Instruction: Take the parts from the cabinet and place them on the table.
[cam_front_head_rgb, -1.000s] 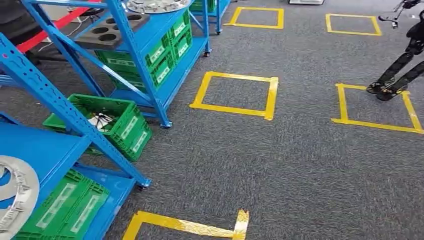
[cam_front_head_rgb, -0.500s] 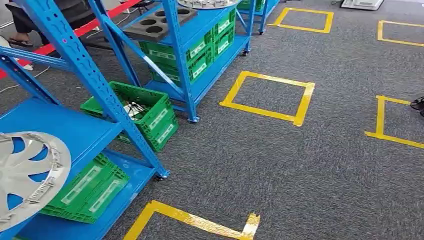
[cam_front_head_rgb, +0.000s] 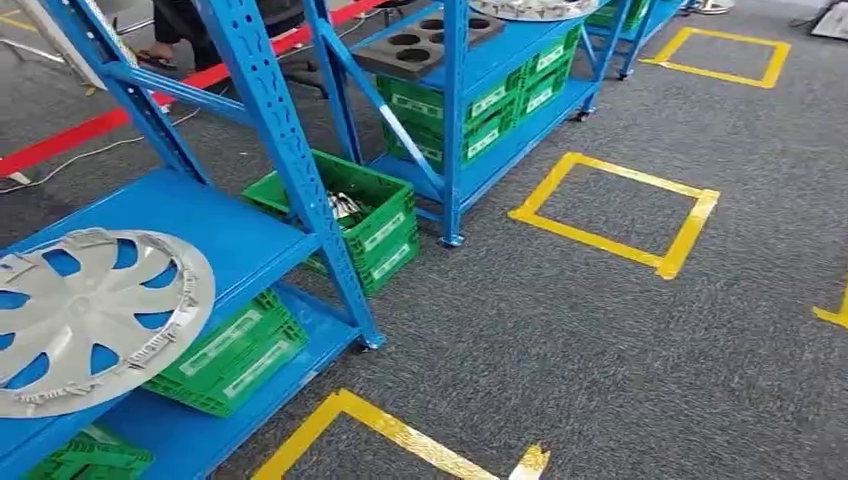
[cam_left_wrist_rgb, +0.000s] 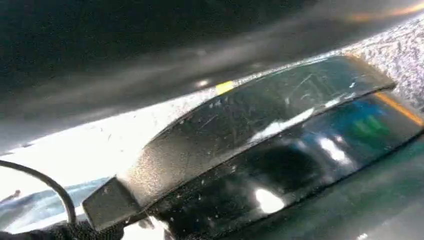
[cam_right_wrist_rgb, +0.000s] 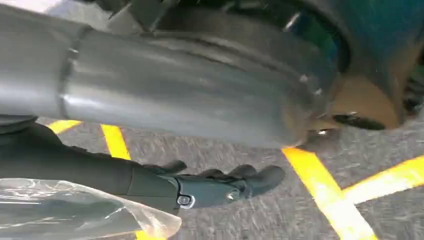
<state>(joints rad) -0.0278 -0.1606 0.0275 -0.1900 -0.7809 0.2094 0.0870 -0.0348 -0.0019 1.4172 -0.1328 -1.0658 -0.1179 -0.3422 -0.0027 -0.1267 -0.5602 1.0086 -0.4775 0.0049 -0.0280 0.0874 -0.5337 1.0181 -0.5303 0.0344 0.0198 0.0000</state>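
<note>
A silver hubcap (cam_front_head_rgb: 90, 320) lies flat on the blue shelf (cam_front_head_rgb: 230, 235) of the near rack, at the left of the head view. On the far rack sit a second hubcap (cam_front_head_rgb: 535, 8) and a dark tray with round holes (cam_front_head_rgb: 425, 40). My right hand (cam_right_wrist_rgb: 220, 187) hangs over grey carpet with its dark fingers stretched out and nothing in them. A dark sliver at the edge of the blurred left wrist view may be my left hand (cam_left_wrist_rgb: 65, 232); how its fingers lie is hidden.
A green crate (cam_front_head_rgb: 370, 215) with metal parts stands on the floor between the racks. More green crates (cam_front_head_rgb: 235, 350) fill the lower shelves. Yellow tape squares (cam_front_head_rgb: 615, 210) mark the carpet. A person's foot (cam_front_head_rgb: 165, 55) and a red barrier tape (cam_front_head_rgb: 60, 145) are beyond the racks.
The whole picture has shifted right: the camera has turned left. The near rack and its hubcap have come further into view, and the dark legs at the right have left it.
</note>
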